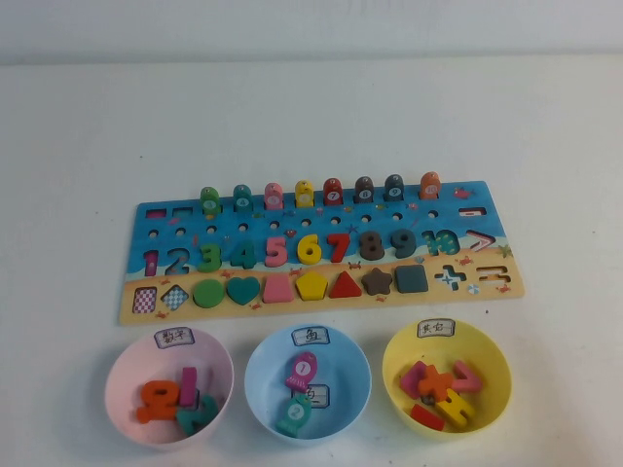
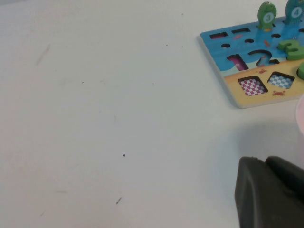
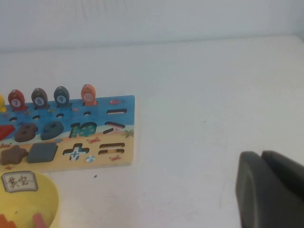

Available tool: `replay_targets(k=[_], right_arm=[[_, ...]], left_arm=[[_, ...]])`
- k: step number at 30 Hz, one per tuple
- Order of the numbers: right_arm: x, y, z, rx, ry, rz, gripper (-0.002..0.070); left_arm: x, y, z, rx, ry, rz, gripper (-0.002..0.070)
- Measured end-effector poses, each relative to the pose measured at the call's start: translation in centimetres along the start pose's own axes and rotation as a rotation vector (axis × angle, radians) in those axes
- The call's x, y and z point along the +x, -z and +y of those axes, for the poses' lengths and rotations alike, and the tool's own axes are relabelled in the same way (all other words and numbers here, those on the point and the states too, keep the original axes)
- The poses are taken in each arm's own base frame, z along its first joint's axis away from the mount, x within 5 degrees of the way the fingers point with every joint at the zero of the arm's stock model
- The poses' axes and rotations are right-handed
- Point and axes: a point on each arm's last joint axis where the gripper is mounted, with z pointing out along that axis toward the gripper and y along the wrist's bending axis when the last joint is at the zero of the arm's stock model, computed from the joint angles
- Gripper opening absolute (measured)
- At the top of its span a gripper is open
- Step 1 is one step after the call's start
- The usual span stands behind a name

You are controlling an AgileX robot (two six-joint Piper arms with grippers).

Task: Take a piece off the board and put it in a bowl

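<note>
The puzzle board (image 1: 321, 313) lies mid-table with a row of fish pegs (image 1: 305, 195), a row of numbers (image 1: 308, 249) and a row of shapes (image 1: 311, 284). In front of it stand a pink bowl (image 1: 117, 365), a blue bowl (image 1: 255, 362) and a yellow bowl (image 1: 498, 360), each holding pieces. Neither gripper shows in the high view. My left gripper (image 2: 266, 161) is shut and empty over bare table, left of the board's corner (image 2: 232, 92). My right gripper (image 3: 261, 154) is shut and empty over bare table, right of the board's end (image 3: 127, 160).
The pink bowl's edge (image 2: 300, 114) shows in the left wrist view and the yellow bowl (image 3: 47, 194) in the right wrist view. White table extends to both sides of the board and behind it, to a wall at the back.
</note>
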Motion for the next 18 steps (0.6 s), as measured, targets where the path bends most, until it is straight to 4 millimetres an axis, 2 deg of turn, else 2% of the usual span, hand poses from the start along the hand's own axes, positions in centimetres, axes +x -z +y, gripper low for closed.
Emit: replay_targets(k=[4,12,18], right_arm=[[0.2,0.0,0.0,0.003,0.010,0.017,-0.0018],[2.0,-0.3,-0.3,0.012,0.033,0.114,-0.0018],[2.3,-0.2,-0.3,0.012,0.083,0.146,-0.0018]], left_arm=[[0.0,0.0,0.0,0.000,0.000,0.000,-0.0003],[0.0,0.0,0.0,0.000,0.000,0.000,-0.0003],[0.0,0.0,0.0,0.000,0.000,0.000,-0.0003]])
